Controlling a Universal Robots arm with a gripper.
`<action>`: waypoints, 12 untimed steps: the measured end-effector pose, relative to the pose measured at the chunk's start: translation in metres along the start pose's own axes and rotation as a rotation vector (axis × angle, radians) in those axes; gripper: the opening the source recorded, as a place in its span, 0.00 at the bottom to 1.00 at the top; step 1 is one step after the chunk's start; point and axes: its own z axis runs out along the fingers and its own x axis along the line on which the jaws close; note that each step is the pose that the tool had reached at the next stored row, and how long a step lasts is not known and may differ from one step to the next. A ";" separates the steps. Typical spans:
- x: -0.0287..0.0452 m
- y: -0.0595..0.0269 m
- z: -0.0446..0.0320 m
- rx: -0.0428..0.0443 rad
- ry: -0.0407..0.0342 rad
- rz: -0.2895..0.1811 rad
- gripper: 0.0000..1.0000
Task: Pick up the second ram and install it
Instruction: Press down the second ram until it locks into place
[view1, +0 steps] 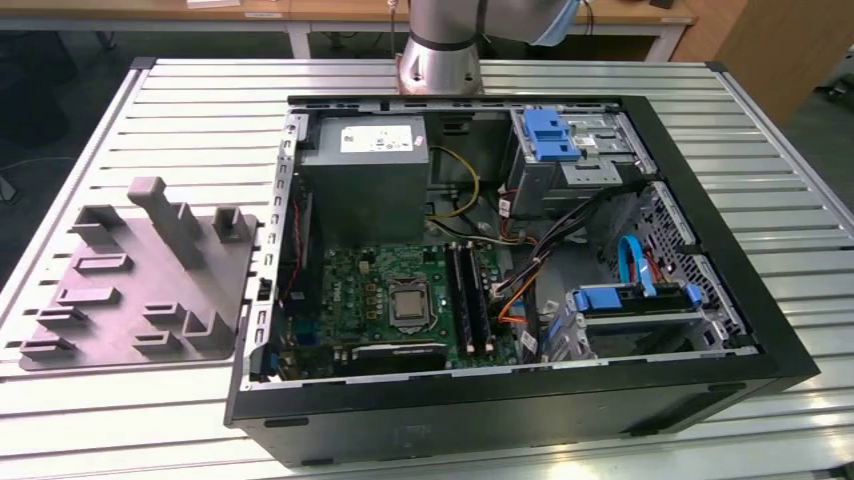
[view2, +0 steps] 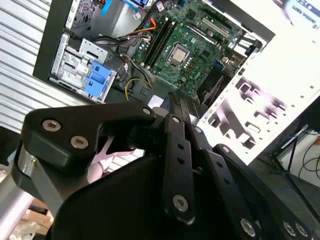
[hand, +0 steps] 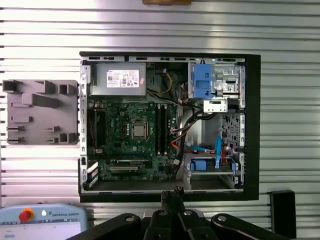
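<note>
Seating is your worry: the gripper (hand: 177, 194) hangs high above the open case (hand: 252, 125), claw pinched narrow and empty, while the second ram (view1: 477, 300) seems to stand in its motherboard (view1: 360, 285) slot; if it's only half-home, it may sit crooked

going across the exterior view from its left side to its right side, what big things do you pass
Grey parts tray → grey power supply → green motherboard → RAM sticks standing in their slots → blue drive caddy → right wall of the black computer case.
</note>
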 end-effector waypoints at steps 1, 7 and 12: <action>0.0002 0.0000 0.0018 -0.0001 0.0000 0.000 0.10; 0.0015 0.0000 0.0127 -0.0002 0.0000 0.000 0.10; 0.0026 0.0001 0.0217 -0.0002 -0.0001 0.000 0.10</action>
